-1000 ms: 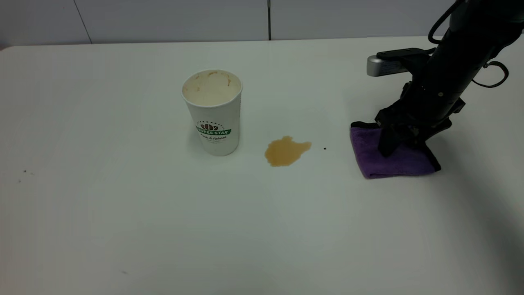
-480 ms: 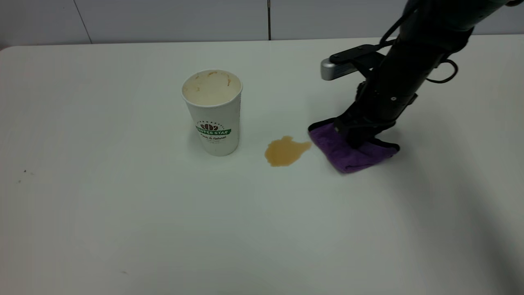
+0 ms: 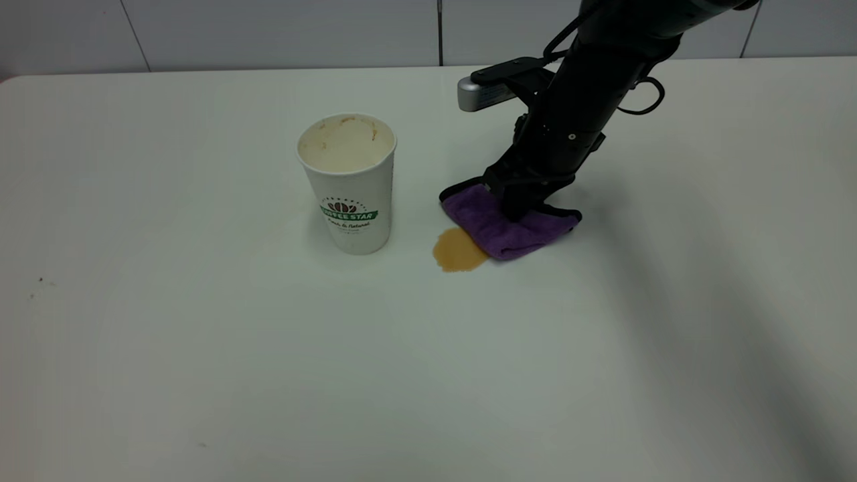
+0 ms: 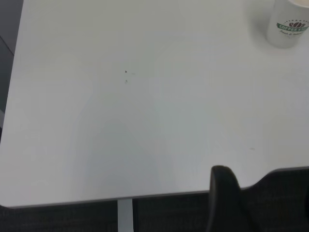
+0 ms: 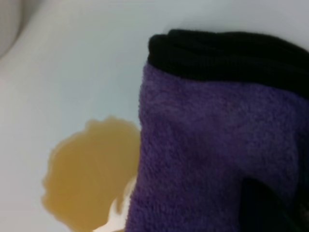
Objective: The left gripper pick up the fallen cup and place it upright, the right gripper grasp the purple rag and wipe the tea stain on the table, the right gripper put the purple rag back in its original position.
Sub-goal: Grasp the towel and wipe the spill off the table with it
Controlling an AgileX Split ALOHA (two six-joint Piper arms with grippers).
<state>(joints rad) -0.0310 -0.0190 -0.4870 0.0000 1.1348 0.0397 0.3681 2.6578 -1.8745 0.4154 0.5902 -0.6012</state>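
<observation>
Exterior view: on the white bench (image 3: 201, 335), the brown tea stain (image 3: 456, 253) is partly covered by the folded purple rag (image 3: 499, 227), which is pinched in the right tool (image 3: 519, 211). Farther left, the white paper cup (image 3: 349, 184) is seen upright. The left tool is out of sight.

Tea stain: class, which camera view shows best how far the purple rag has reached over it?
The right wrist view: the tea stain is at the lower left, with the purple rag overlapping its edge. The exterior view shows it smaller, beside the cup. The left wrist view misses it.
</observation>
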